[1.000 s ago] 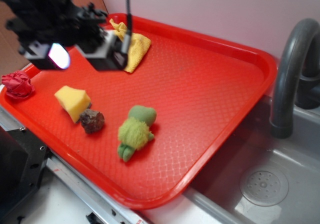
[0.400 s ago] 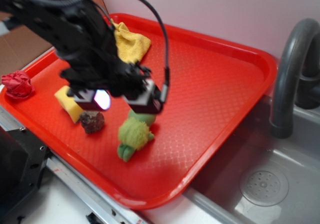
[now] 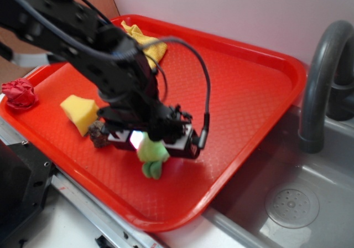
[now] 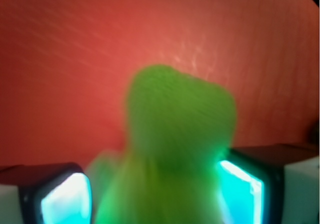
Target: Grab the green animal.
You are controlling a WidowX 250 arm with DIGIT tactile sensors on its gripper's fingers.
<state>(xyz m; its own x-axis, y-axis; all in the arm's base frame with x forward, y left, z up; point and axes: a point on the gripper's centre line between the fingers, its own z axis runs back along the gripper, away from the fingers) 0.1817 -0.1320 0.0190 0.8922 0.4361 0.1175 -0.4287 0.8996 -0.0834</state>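
Green plush fills the wrist view: the green animal (image 4: 175, 149) sits between the two lit fingers (image 4: 65, 199) of the gripper (image 4: 155, 196), which flank it on both sides, spread apart and not visibly pressing it. In the exterior view the gripper (image 3: 152, 143) hangs low over the green animal (image 3: 152, 158) near the front edge of the red tray (image 3: 249, 93). A yellow foam wedge (image 3: 80, 112) and a brown lump (image 3: 98, 134) lie just left.
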